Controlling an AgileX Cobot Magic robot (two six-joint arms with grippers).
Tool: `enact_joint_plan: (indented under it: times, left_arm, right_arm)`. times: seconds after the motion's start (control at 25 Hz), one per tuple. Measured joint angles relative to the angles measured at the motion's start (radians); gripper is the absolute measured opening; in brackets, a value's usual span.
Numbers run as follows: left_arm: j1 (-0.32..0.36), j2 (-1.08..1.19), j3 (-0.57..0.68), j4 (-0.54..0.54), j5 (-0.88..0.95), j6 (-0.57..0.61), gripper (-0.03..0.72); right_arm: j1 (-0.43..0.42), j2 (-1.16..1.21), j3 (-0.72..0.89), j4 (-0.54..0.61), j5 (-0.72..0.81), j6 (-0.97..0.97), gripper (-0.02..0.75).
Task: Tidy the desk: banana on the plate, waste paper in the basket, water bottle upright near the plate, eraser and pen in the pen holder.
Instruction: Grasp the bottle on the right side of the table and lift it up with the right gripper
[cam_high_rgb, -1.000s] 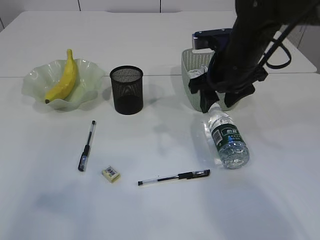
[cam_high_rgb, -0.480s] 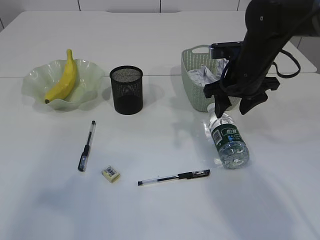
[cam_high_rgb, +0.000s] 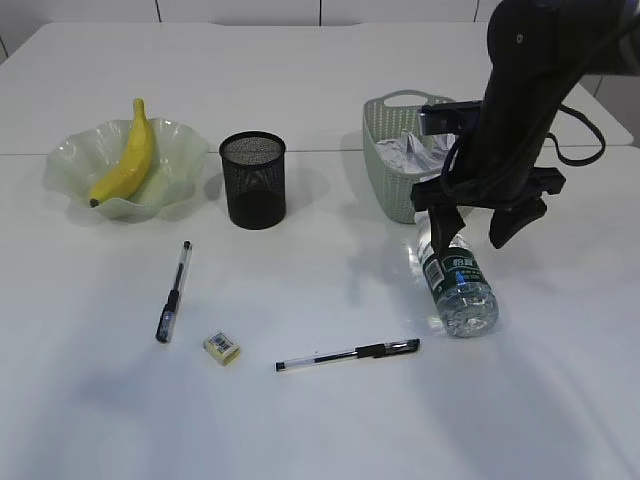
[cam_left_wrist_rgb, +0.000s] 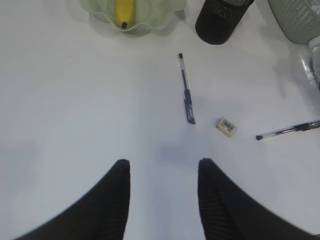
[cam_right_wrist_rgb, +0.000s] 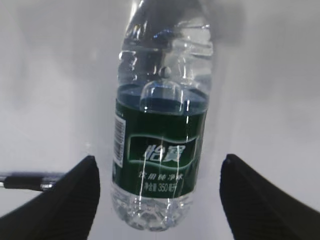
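The water bottle (cam_high_rgb: 455, 285) with a green label lies on its side in front of the basket (cam_high_rgb: 385, 165). My right gripper (cam_high_rgb: 470, 238) hangs open above the bottle's labelled middle. In the right wrist view the bottle (cam_right_wrist_rgb: 160, 150) lies between the two wide-apart fingers, touching neither. Crumpled waste paper (cam_high_rgb: 405, 150) sits in the basket. The banana (cam_high_rgb: 128, 155) lies on the glass plate (cam_high_rgb: 60, 165). A blue pen (cam_high_rgb: 172, 293), a black pen (cam_high_rgb: 350, 353) and the eraser (cam_high_rgb: 222, 347) lie on the table. My left gripper (cam_left_wrist_rgb: 162, 165) is open and holds nothing.
The black mesh pen holder (cam_high_rgb: 253, 180) stands between plate and basket. The left wrist view shows the blue pen (cam_left_wrist_rgb: 186, 90), eraser (cam_left_wrist_rgb: 226, 127), the black pen's tip (cam_left_wrist_rgb: 290, 130) and the pen holder (cam_left_wrist_rgb: 220, 17). The black pen's end (cam_right_wrist_rgb: 25, 181) lies left of the bottle.
My right arm has swung from over the basket down to the bottle, and its jaws have spread wider. The left gripper has not moved.
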Motion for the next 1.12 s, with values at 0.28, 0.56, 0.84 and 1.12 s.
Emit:
enact_joint_plan:
  times: [0.28,0.56,0.84,1.12]
  left_arm:
    - [0.0,0.0,0.0,0.0,-0.004,0.0,0.319]
    - [0.0,0.0,0.0,0.0,-0.004,0.0,0.319]
    - [0.0,0.0,0.0,0.0,-0.004,0.0,0.319]
    - [0.0,0.0,0.0,0.0,-0.004,0.0,0.319]
  right_arm:
    - [0.0,0.0,0.068,0.052,0.012,-0.035,0.558]
    - [0.0,0.0,0.169,0.065,-0.066,-0.053,0.558]
    - [0.0,0.0,0.169,0.081,-0.143,-0.053,0.558]
    - [0.0,0.0,0.169,0.081,-0.168,-0.049,0.558]
